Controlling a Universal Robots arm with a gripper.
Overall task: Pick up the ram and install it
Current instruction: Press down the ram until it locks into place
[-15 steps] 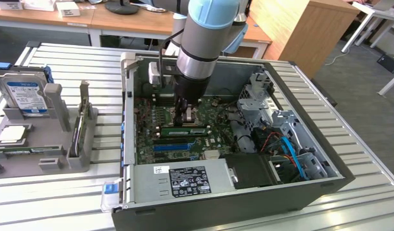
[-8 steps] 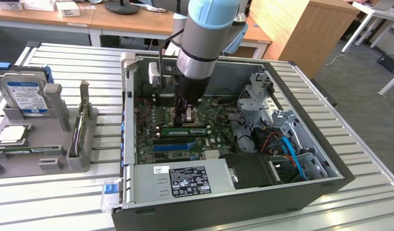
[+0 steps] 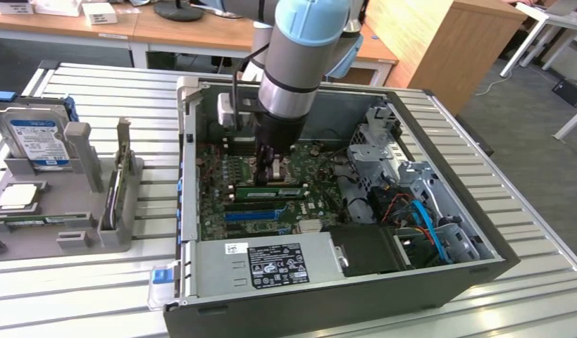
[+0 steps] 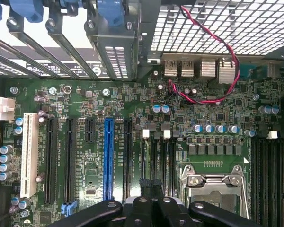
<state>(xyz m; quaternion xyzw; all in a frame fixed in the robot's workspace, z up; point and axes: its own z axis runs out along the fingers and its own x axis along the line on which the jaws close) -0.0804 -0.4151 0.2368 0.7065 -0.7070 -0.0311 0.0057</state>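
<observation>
Looking down from the exterior view, I have the arm [image 3: 302,63] reaching into the open computer case [image 3: 439,267], which lies on its side on the slatted metal desk [image 3: 72,296]. The gripper [image 3: 268,174] is low over the motherboard [image 3: 218,197], and its jaws are closed down narrow. The ram [image 3: 269,191] is the green stick standing on its long edge across the board just under the gripper tip, with its pale label toward the exterior view's right; I cannot tell from here whether the jaws are touching it or only just above it, or whether it is seated in a slot.

In the wrist view the black fingers [image 4: 146,208] meet over the long black memory slots [image 4: 157,161] with white end clips, beside the metal processor socket [image 4: 215,184]. The blue slot strip [image 4: 108,158] runs parallel to those slots, and a white slot [image 4: 29,153] stands further off. A red and black wire [image 4: 217,52] loops near the rear ports.

On the desk at the exterior view's left a grey fixture [image 3: 53,204] carries a hard drive [image 3: 39,141] standing upright. The power supply [image 3: 269,262] with its black label fills the near end of the case.
</observation>
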